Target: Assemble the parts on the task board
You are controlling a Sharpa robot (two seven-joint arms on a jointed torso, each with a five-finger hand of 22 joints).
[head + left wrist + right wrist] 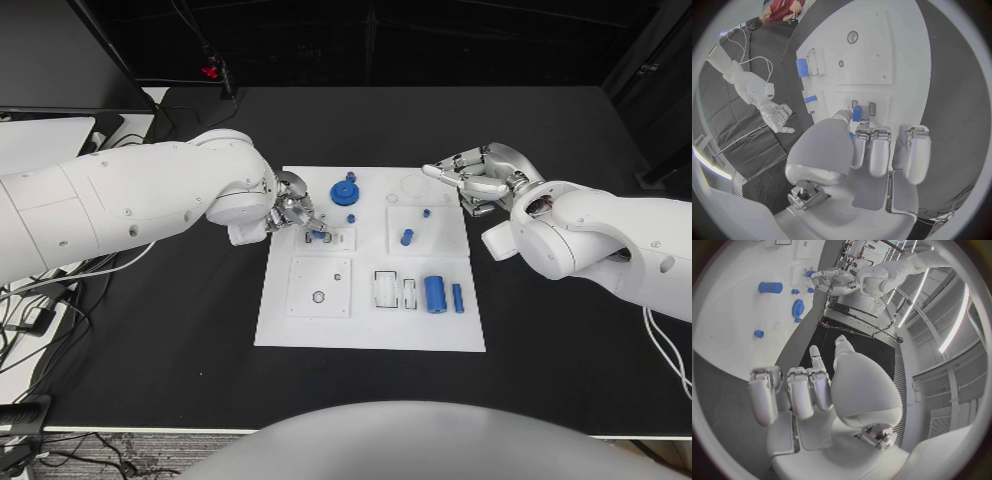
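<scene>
The white task board (372,325) lies in the middle of the table. My left hand (293,213) is at its upper left part. There it pinches a small blue part (857,113) between thumb and a finger, right at a small slotted block (333,238). A blue gear (346,192) stands just beyond that hand. Two short blue pegs (407,237) stand on the upper right plate. A thick blue cylinder (434,293) and a thin blue bar (457,297) lie at the lower right. My right hand (469,178) hovers at the board's far right corner with fingers apart and nothing in it.
A square plate with a small hole (320,287) sits at the board's lower left, with empty slots (387,288) beside it. Black table (173,330) surrounds the board. Cables (36,300) hang off the table's left edge.
</scene>
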